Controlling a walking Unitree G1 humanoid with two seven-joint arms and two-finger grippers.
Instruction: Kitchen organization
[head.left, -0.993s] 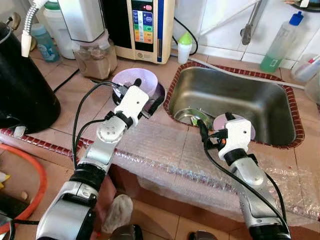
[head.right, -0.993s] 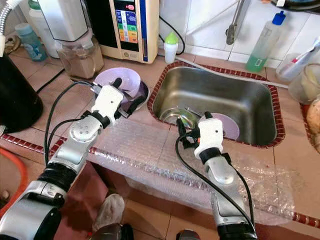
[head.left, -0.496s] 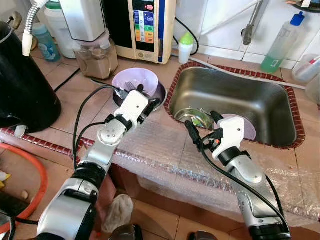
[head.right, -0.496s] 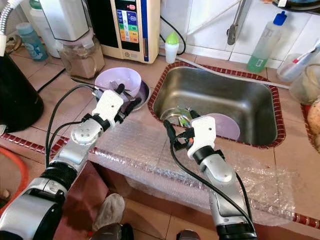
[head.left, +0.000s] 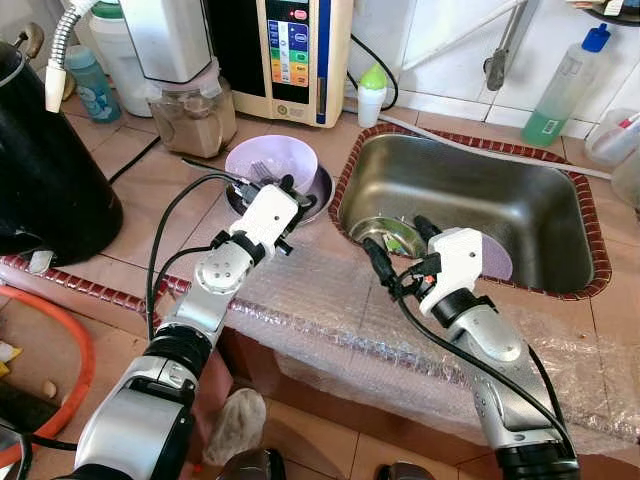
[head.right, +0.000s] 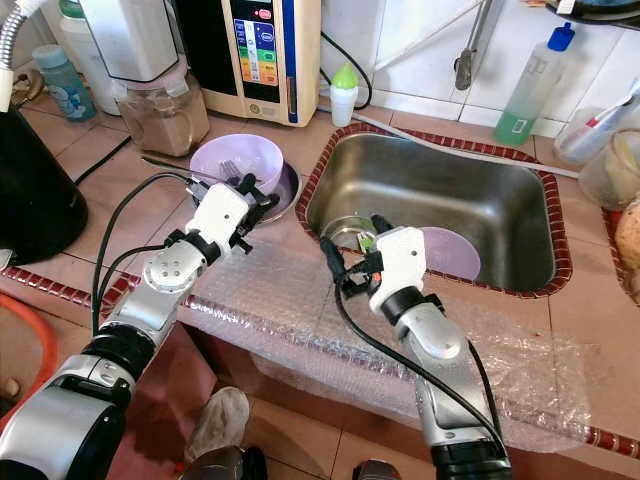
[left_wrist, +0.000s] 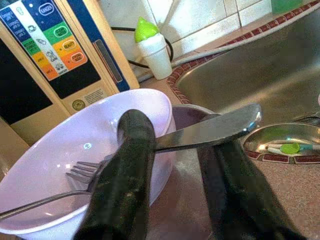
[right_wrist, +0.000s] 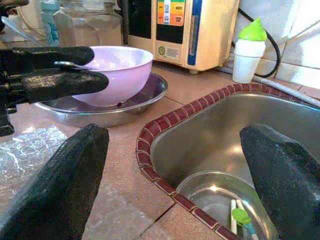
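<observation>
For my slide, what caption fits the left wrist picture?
Left fingers pinch the handle of a fork in the bowl.

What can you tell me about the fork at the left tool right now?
The fork is plain shiny metal with a rounded handle end, lying roughly level. The left tool grips it between its two black fingers, handle end pointing toward the sink, over the metal plate under the lilac bowl. Its handle is in view.

Left hand (head.left: 288, 188) reaches forward, fingers pinched; right hand (head.left: 398, 248) hovers spread wide.
</observation>
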